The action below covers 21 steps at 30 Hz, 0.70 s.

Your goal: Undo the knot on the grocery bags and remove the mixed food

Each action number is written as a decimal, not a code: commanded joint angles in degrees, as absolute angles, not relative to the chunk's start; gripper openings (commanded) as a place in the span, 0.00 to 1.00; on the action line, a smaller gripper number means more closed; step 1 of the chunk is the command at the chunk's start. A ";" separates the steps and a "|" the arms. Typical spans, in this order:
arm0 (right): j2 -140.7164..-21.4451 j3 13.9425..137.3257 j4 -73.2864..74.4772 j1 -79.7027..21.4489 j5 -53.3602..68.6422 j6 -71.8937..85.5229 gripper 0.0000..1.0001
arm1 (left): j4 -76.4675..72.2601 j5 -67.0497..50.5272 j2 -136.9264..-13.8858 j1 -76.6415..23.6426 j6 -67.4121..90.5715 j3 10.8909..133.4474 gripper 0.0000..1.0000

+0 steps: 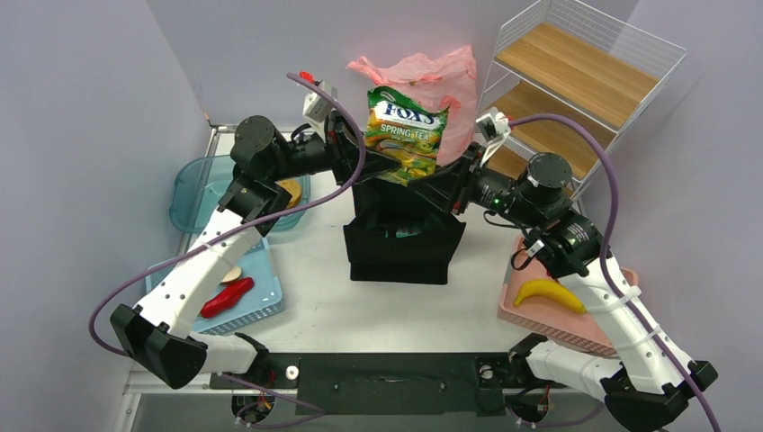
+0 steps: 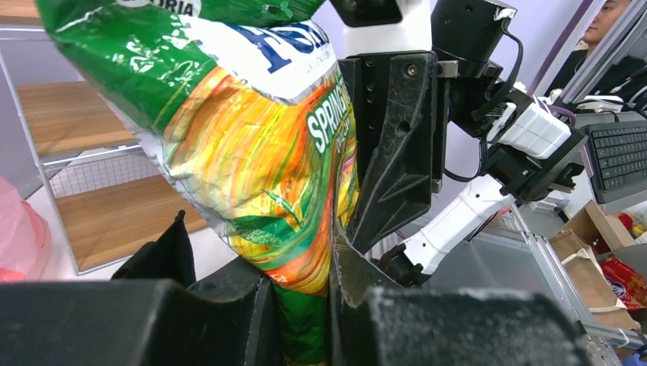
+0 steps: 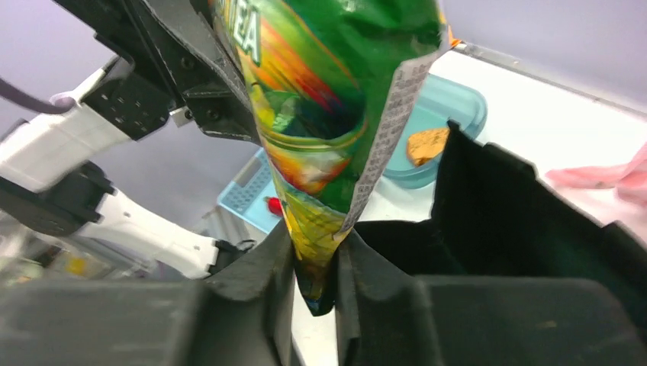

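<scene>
A green and yellow foil snack packet (image 1: pixel 406 133) hangs upright above the black tote (image 1: pixel 400 241), gripped from both sides. My left gripper (image 1: pixel 364 171) is shut on its lower left part; the left wrist view shows the foil pinched between the jaws (image 2: pixel 301 309). My right gripper (image 1: pixel 443 176) is shut on the packet's lower right corner (image 3: pixel 314 267). A pink grocery bag (image 1: pixel 434 76) stands behind the packet at the back of the table. Its knot is hidden. A yellow banana (image 1: pixel 550 293) and a red chilli (image 1: pixel 227 297) lie in side trays.
The black fabric tote sits mid-table under the packet. On the left are a teal tub (image 1: pixel 200 184) and a blue basket (image 1: pixel 256 288). A pink tray (image 1: pixel 540 315) lies at the right front. A wire shelf rack (image 1: pixel 576 81) stands at the back right.
</scene>
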<state>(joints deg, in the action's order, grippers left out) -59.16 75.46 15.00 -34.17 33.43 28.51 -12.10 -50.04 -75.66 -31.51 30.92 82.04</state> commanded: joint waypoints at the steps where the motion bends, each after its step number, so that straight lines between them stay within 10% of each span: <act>1: -58.57 76.70 11.39 -33.61 33.19 27.11 0.01 | -16.39 -50.73 -75.48 -31.60 29.16 85.25 0.16; 6: -56.70 75.49 10.88 -28.06 30.95 29.72 0.00 | -12.46 -45.67 -75.88 -27.23 24.96 87.14 0.64; 21: -52.23 64.00 2.99 -15.22 21.47 38.59 0.00 | -7.59 -43.49 -73.66 -19.71 16.26 85.73 0.69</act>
